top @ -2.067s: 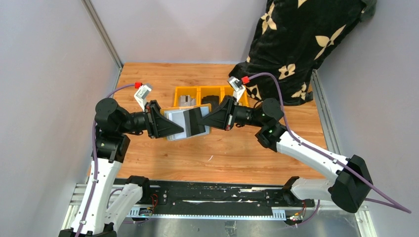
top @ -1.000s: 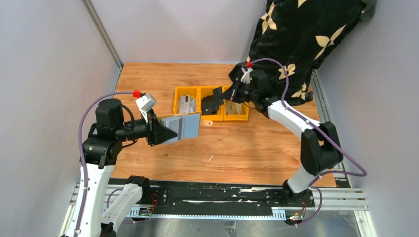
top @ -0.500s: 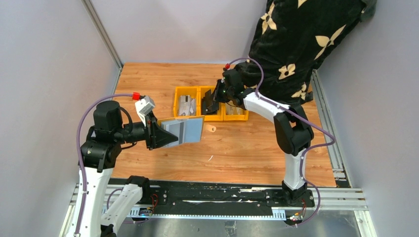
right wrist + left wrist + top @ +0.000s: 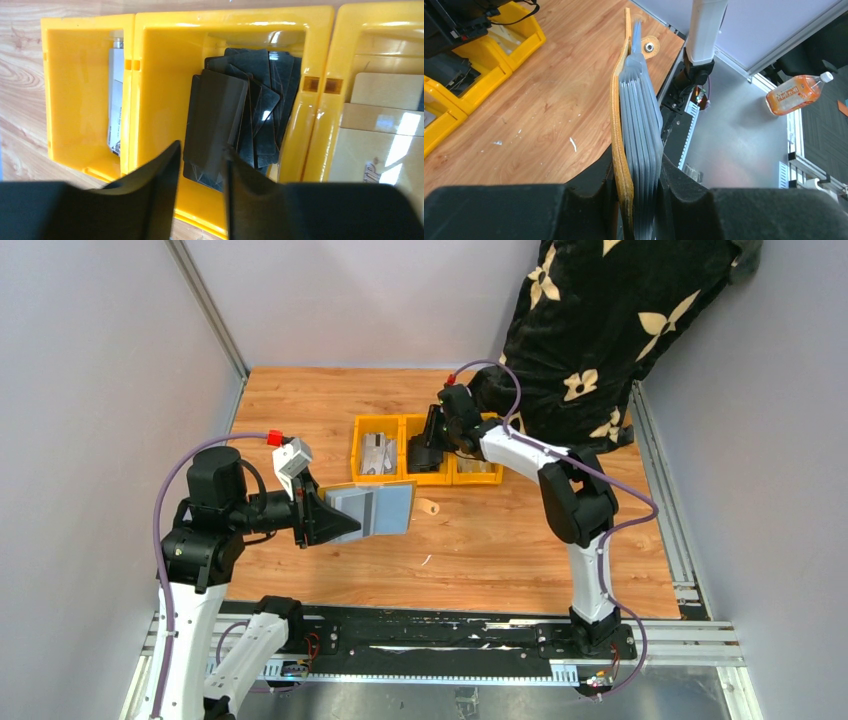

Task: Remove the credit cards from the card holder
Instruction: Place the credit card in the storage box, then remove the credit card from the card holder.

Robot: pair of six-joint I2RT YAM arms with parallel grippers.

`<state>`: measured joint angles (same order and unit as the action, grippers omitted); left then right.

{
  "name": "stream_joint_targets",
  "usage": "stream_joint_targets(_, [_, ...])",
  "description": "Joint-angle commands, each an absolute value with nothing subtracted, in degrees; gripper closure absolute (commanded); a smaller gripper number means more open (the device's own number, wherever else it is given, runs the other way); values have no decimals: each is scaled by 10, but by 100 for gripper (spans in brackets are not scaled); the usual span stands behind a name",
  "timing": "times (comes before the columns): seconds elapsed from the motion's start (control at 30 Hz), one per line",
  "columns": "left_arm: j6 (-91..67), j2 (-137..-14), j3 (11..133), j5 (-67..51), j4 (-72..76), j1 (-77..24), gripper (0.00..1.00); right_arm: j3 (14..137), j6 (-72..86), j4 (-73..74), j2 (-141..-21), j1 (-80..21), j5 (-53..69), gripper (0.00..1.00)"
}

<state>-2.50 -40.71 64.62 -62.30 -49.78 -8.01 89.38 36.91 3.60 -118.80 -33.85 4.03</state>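
**Left gripper** [image 4: 638,170]: jaws closed narrowly on the near edge of the mustard-tan, leather-look folding card holder [image 4: 616,100]. The holder projects straight ahead of the jaws, clear of the wooden table [image 4: 549,100]. Its fan of blue-grey inner leaves [image 4: 644,115] stands edge-on between the jaws; whether any leaf is a card cannot be told. The round snap tab [image 4: 649,46] sits at the end farthest from the jaws. Holding the holder aloft and spread probably presents its pockets to the other arm.

**Right gripper** [image 4: 201,148]: jaws a narrow gap apart, gripping nothing, poised directly above the middle orange-yellow plastic bin [image 4: 220,20]. Beneath and just beyond the jaws lies a loose pile of thin black rectangular credit cards [image 4: 265,90]. The topmost card [image 4: 216,120] lies flat, face toward the jaws, so it is not pinched. This bin evidently collects the removed cards. The left-hand bin [image 4: 75,30] holds a pale card [image 4: 116,100]; the right-hand bin [image 4: 380,15] holds tan cards [image 4: 385,90].
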Motion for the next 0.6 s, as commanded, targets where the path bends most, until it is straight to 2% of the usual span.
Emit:
stream_joint_targets(0.0, [-24,-403,670,-644,-493,-82,95,876,350,48,-1118,-346,4,54])
stream_joint_targets(0.17, [-22,-404,672,-650,-494,-82,96,847,339,22,-1014,-344,52,38])
stream_joint_targets(0.3, [-18,-405,671,-658,-494,-82,96,778,387,-104,-905,-324,249,26])
stream_joint_targets(0.4, [-15,-407,666,-660,-493,-82,96,710,448,-214,-821,-321,367,24])
stream_joint_targets(0.57, [-14,-412,667,-673,-493,-82,96,607,558,-375,-720,-333,459,23])
